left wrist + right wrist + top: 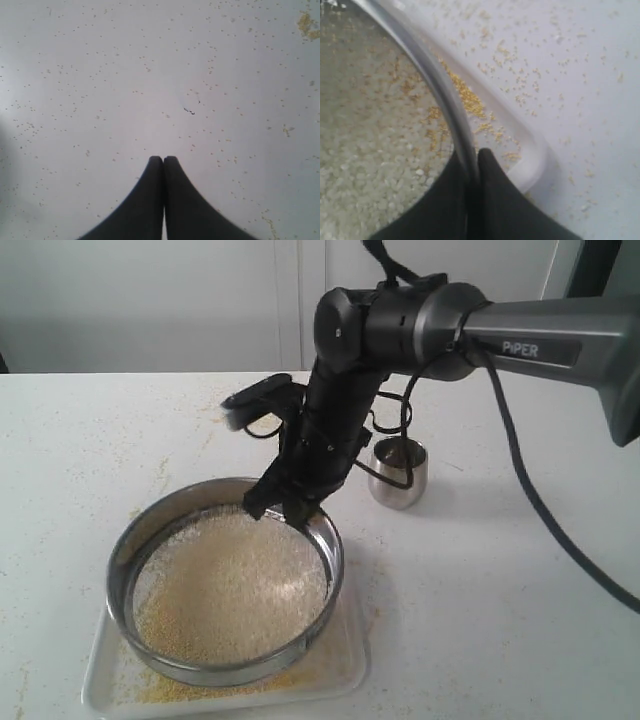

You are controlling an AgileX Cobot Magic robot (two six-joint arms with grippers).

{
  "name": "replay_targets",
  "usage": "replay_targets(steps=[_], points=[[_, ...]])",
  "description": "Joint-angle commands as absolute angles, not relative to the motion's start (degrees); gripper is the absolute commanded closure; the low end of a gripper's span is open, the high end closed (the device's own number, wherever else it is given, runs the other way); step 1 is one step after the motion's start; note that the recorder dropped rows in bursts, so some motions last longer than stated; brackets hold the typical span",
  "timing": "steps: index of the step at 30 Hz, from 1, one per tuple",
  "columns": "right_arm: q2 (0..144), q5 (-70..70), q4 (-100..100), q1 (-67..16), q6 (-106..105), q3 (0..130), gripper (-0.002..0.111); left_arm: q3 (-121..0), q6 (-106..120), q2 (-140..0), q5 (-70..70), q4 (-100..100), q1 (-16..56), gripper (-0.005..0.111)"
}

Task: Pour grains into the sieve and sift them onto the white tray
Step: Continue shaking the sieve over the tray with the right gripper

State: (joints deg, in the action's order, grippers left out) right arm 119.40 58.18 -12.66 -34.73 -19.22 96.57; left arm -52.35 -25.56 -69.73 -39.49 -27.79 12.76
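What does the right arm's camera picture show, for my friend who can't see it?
The right claw is pinched shut on the steel rim of the sieve, which holds pale grains. The white tray beneath it has yellow meal on it, and crumbs speckle the table beyond.

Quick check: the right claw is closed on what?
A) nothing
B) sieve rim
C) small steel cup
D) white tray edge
B: in the right wrist view the right claw pinches the rim of the sieve, one jaw inside the wall and one outside; the steel cup stands apart, untouched.
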Motion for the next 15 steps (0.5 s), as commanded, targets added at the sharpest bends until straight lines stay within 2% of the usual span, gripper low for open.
replay_targets(steps=[1, 6, 10, 11, 15], points=[[118.4, 52.8, -4.1, -33.6, 7.2, 96.6, 0.108, -51.9, -25.7, -69.2, -40.2, -27.9, 12.7, 0.107], [118.5, 59.4, -19.1, -34.9, -29.0, 96.6, 0.108, -51.9, -25.7, -69.2, -40.2, -27.9, 12.7, 0.107], [118.3, 52.4, -4.2, -32.8, 7.8, 96.6, 0.108, -51.9, -25.7, -69.2, -40.2, -27.9, 12.7, 0.107], [118.3, 52.7, -5.3, -32.7, 5.7, 96.6, 0.108, -51.9, -25.7, -69.2, -40.2, -27.9, 12.7, 0.107], [118.5, 60.9, -21.1, -34.0, -28.4, 96.6, 0.108, -51.9, -25.7, -69.2, -40.2, -27.9, 12.7, 0.107]])
